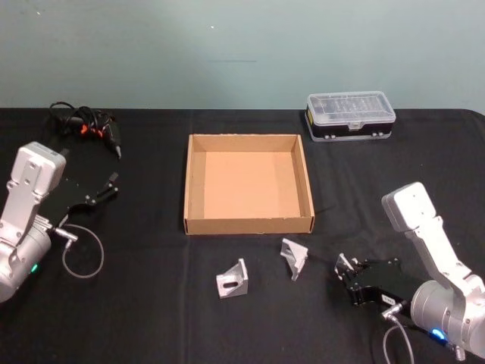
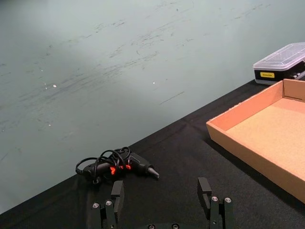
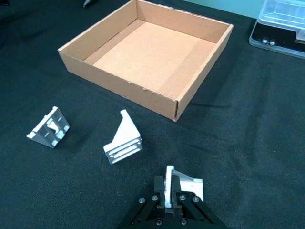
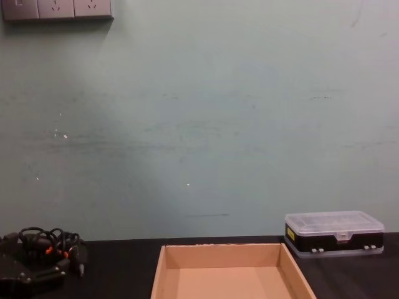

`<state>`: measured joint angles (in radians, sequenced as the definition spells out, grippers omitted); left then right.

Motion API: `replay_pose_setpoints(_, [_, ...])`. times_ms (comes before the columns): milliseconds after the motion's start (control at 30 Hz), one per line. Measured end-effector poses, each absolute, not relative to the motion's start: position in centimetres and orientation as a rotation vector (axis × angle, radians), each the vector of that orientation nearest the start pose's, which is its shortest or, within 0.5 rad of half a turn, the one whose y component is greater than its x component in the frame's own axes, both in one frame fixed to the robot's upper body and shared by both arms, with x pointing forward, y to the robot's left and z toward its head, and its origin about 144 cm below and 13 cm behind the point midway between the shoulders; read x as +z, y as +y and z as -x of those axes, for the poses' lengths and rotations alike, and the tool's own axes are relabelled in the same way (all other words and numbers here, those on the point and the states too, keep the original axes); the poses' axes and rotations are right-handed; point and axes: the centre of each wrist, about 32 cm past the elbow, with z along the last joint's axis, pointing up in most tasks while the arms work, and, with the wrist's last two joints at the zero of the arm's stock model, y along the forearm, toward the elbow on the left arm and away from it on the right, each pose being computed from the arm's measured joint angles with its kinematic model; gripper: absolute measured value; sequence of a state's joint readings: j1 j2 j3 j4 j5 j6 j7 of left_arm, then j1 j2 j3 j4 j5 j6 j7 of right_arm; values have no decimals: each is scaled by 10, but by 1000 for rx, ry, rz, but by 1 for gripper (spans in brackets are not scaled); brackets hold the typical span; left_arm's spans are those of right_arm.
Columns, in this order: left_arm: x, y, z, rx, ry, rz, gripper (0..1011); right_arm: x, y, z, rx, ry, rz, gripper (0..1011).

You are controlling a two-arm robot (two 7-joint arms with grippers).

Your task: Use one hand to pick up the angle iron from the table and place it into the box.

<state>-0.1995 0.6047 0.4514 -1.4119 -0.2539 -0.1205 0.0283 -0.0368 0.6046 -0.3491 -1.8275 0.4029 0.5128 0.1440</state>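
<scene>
The angle iron (image 3: pixel 188 186) is a small, stiff, shiny metal corner piece, likely slippery and best pinched on one flat wall. The right gripper (image 3: pixel 170 185) is closed on it, low over the black table (image 3: pixel 248 119), near the front right corner of the tan cardboard box (image 3: pixel 119 89). Two more angle irons (image 3: pixel 123 139) lie beside it, and the left gripper (image 2: pixel 160 188) hangs open at the left.

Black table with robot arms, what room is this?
Probably a robot lab: bare pale-green wall, clear-lidded black plastic parts case, and the right gripper, jaws shut on a silver metal angle iron.
</scene>
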Motion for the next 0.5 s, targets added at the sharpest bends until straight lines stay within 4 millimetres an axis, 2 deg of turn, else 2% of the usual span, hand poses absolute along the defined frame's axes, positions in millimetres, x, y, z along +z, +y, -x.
replay_pose_setpoints(167, [1140, 310, -489, 1248, -285, -304, 1011, 1185, -262, -421, -1008, 195, 524, 79])
replay_pose_setpoints(333, [1140, 310, -489, 1248, -285, -304, 1011, 1195, -260, -421, -1019, 136, 488, 79])
replay_pose_setpoints(500, [1140, 310, -489, 1248, -285, -305, 1011, 1207, -257, -433, -1026, 77, 436, 80])
